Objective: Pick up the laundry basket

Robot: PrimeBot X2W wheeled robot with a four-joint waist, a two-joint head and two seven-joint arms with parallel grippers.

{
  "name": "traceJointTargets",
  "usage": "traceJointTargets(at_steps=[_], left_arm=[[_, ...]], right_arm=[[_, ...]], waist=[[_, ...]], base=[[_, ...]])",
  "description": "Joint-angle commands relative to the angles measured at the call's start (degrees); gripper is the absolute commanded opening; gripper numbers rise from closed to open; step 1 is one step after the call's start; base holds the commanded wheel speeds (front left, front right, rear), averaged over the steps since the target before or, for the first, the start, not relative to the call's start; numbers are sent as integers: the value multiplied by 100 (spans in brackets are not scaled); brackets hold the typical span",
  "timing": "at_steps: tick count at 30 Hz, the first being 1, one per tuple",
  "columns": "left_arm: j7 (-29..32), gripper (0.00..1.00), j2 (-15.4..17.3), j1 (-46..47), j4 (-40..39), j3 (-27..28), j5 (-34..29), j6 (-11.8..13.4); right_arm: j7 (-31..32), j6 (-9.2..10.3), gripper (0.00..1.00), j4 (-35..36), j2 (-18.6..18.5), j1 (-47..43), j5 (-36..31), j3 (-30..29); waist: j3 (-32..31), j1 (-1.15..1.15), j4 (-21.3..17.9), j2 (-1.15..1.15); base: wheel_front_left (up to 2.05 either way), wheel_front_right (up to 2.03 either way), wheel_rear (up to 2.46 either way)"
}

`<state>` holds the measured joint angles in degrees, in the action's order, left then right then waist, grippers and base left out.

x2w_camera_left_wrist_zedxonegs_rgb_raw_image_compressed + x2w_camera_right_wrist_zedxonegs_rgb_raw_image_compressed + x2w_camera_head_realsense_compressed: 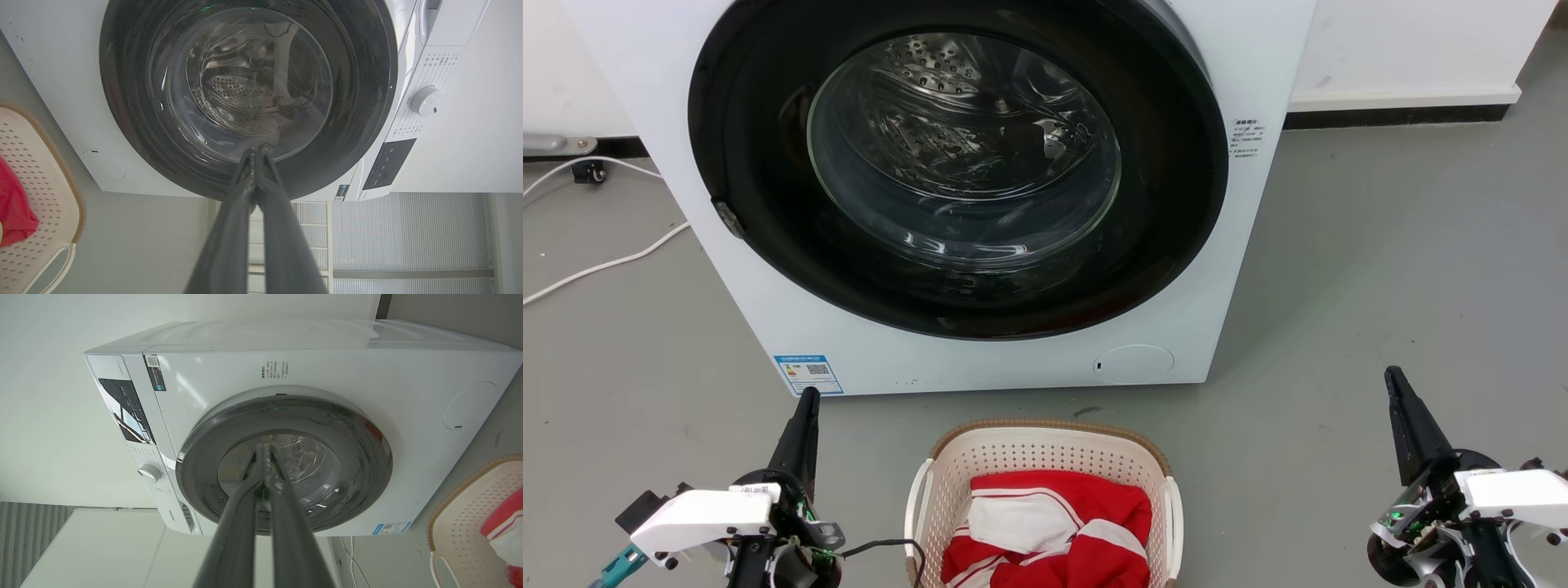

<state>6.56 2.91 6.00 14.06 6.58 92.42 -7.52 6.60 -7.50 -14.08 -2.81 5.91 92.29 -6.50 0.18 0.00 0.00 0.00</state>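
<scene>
A grey floor (1388, 269) is seen across the head view, and a white washer (1241, 269) is stood on it at the upper middle. The washer's round dark door (964, 171) is shut, and the metal drum is seen through its glass. A control panel and a white dial (427, 101) are shown on the washer's front in the left wrist view.

The basket (1045, 427) is set on the floor just in front of the washer, at the bottom middle of the head view, between the two claws. It is cream-white and perforated, with a brown rim and a white handle on each side. A red and white cloth (1054, 531) is held inside it, bunched toward the near end.

The left claw (809, 396) is placed at the lower left, near the basket's left side but apart from it, with its fingers (245, 175) pressed together at the tips and nothing gripped. The right claw (1393, 376) is placed at the lower right, well apart from the basket, and its fingers (282, 486) are likewise closed on nothing. Both are pointed toward the washer.

A white cable (605, 265) is laid on the floor to the washer's left. A blue label (807, 374) is stuck at the washer's lower left corner, just above the left claw's tip.
</scene>
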Motion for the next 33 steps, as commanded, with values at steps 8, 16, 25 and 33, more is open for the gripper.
traceJointTargets(at_steps=[8, 16, 25, 33], left_arm=[[19, 0, -9, 46, 3, 19, -9, -14], [19, 0, -9, 46, 3, 20, -9, -14], [-4, 100, -5, -34, 58, -6, 0, 3], [-208, 100, -15, -114, 0, -30, -303, 3]], right_arm=[[7, 2, 0, -4, -13, 66, 24, -5], [7, 2, 0, -4, -13, 66, 24, -5], [-4, 0, 100, -55, 3, -38, -2, 5], [-207, 1, 100, -44, 7, -134, -315, 33]], waist=[[0, 0, 0, 0], [0, 0, 0, 0], [0, 0, 0, 0], [7, 0, 1, 0]], base=[[0, 0, 0], [0, 0, 0], [0, 0, 0], [0, 0, 0]])
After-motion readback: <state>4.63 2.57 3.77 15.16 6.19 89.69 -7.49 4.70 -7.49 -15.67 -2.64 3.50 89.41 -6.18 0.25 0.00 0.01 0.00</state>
